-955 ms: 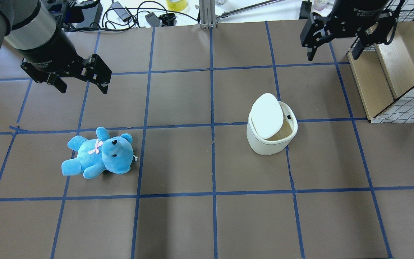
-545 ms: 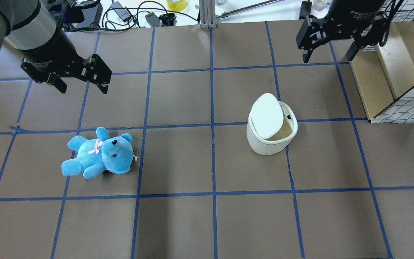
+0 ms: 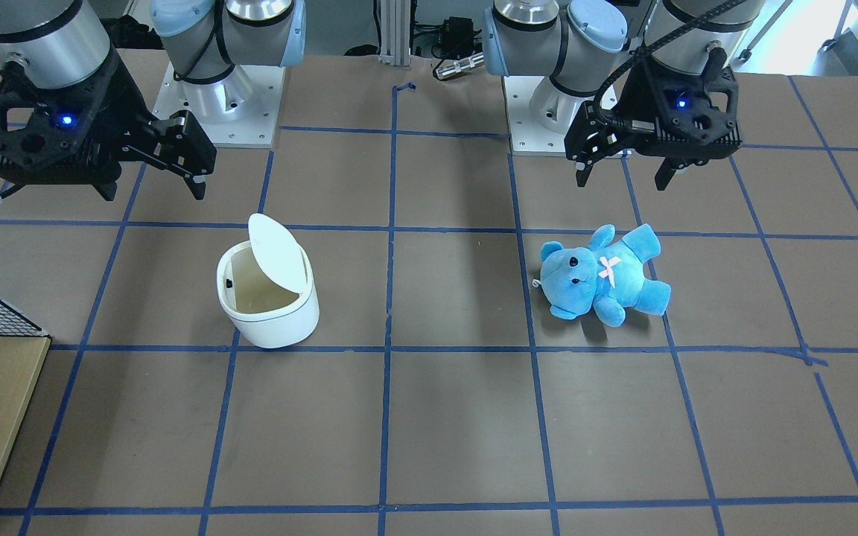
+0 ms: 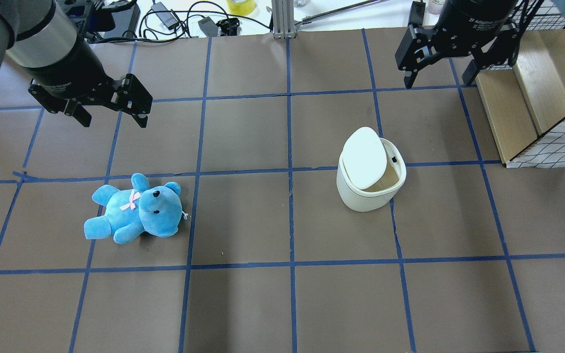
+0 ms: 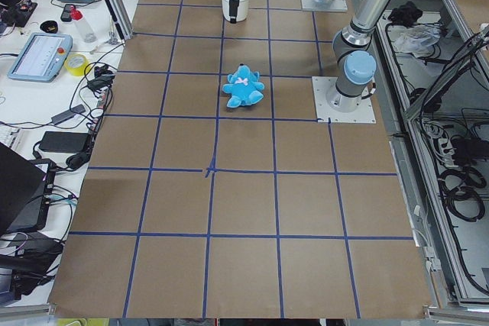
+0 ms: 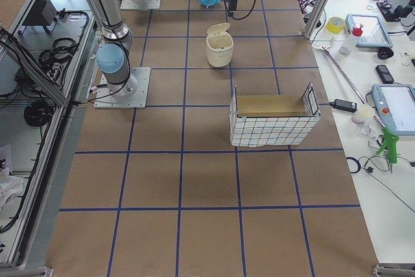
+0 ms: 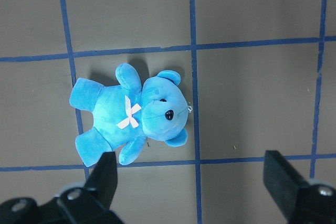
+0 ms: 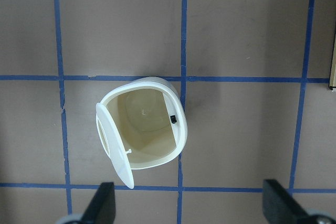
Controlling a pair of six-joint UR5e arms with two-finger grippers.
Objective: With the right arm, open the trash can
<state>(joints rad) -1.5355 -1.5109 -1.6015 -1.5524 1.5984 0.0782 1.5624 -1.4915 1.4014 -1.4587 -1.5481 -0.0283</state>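
The right arm [image 4: 476, 12] has shifted leftward, fingers [image 4: 410, 73] wide, trash can [image 4: 367, 198] open.

Table [image 4: 243, 137]: trash can [image 4: 367, 196], teddy [image 4: 135, 212], basket [image 6: 272, 132]

Bare brown paper-covered table [image 4: 243, 215] surrounds the small white plastic trash can [image 4: 371, 196] on every side. Its flat white lid [image 4: 363, 158] stands tilted up along the left rim, so the beige mouth lies open from above and from the right. A wood-and-wire-mesh crate [image 4: 540, 86] sits just right of the black right gripper [image 4: 437, 83]. The blue plush teddy bear [image 4: 135, 212] lies well apart, leftward.
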